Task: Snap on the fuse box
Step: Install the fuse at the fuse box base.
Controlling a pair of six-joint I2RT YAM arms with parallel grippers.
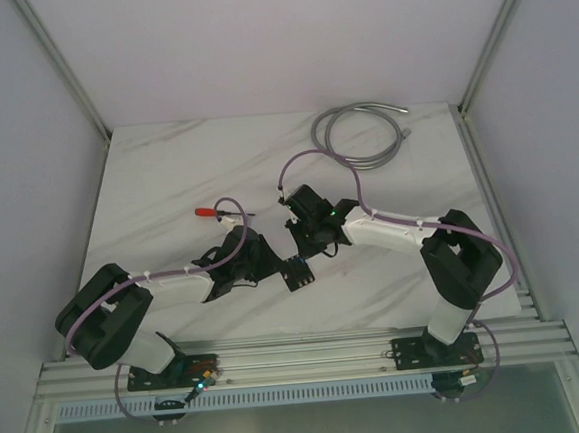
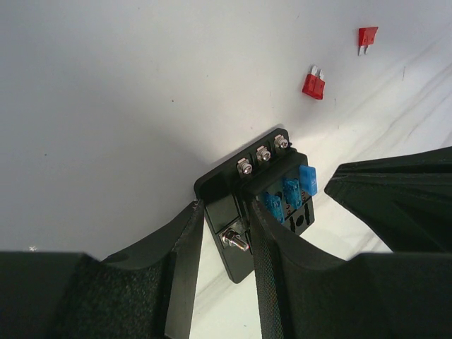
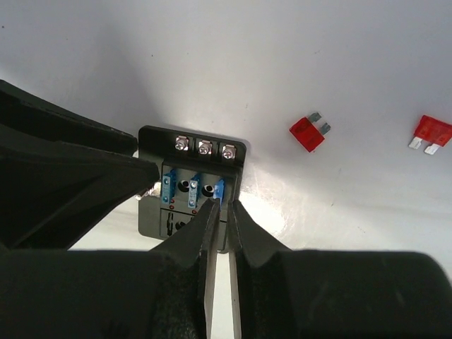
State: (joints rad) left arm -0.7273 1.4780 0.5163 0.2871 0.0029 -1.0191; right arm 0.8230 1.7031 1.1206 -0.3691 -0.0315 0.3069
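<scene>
The fuse box (image 2: 220, 182) (image 1: 297, 274) is a small black block on a black plate with three screws and three blue fuses (image 2: 291, 189); it lies on the white table between both arms. My left gripper (image 2: 224, 208) straddles the plate's bolted side, one finger at its outer edge and the other against the raised block, shut on it. My right gripper (image 3: 222, 205) points at the box (image 3: 152, 215) from the other side. Its jaws are almost together with only a thin slit, nothing between them. Their tips sit at the rightmost blue fuse (image 3: 219, 188), which stands higher than the other two.
Two loose red fuses (image 3: 308, 134) (image 3: 431, 131) lie on the table just past the box. A red-handled screwdriver (image 1: 209, 212) rests behind the left arm. A coiled grey cable (image 1: 358, 131) lies at the back right. Metal frame rails border the table.
</scene>
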